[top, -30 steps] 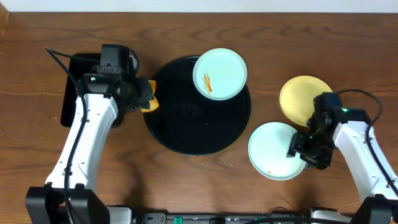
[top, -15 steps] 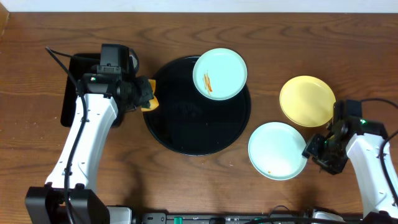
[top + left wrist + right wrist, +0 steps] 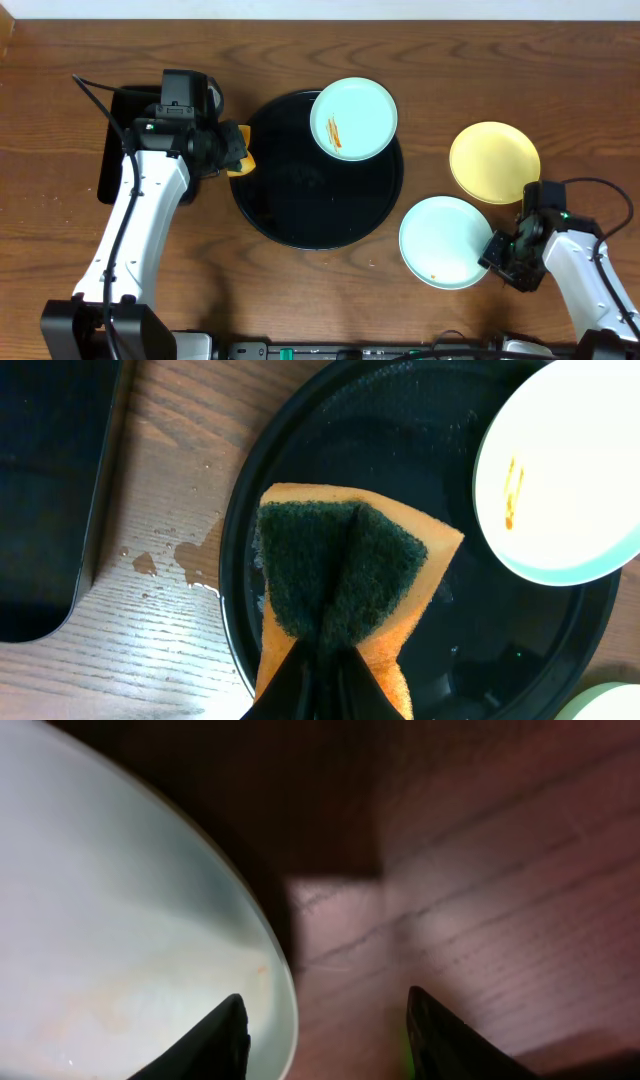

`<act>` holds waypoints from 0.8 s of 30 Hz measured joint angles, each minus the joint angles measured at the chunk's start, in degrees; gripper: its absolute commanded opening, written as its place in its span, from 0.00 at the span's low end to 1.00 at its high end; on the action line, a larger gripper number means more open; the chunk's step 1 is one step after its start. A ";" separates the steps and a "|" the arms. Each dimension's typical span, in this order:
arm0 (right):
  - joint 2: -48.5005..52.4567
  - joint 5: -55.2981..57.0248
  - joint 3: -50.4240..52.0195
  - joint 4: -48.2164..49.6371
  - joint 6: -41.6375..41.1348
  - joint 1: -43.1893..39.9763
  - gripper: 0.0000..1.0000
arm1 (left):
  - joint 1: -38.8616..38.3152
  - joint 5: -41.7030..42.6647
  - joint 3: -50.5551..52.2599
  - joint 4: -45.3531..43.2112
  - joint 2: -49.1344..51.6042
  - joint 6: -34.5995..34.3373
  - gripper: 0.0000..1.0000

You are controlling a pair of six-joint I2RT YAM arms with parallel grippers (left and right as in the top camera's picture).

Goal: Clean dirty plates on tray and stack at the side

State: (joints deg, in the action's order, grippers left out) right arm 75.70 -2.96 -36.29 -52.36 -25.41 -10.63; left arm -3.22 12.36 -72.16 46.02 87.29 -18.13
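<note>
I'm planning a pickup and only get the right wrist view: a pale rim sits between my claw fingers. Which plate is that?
Observer: The mint plate, on the table right of the round tray. Your right claw is at its right edge.
Operator: Anything close by?
Observer: The yellow plate lies beside it, farther back, not stacked on it.
Operator: And the other arm?
Observer: The left claw pinches a folded sponge over the tray's left rim.
</note>
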 measured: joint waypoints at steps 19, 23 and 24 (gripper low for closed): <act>0.00 -0.02 2.60 5.55 0.02 0.00 0.11 | 0.00 0.00 0.00 0.00 0.00 0.00 0.07; 0.00 -0.02 2.67 5.62 -0.26 0.00 0.06 | 0.00 0.00 0.00 0.00 0.00 0.00 0.07; 0.00 -0.02 2.71 5.68 -0.33 0.00 0.04 | 0.00 0.00 0.00 0.00 0.00 0.00 0.07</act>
State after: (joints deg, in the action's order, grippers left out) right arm 75.70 -2.98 -33.58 -46.68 -25.74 -10.63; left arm -3.22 12.36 -72.16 46.02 87.29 -18.13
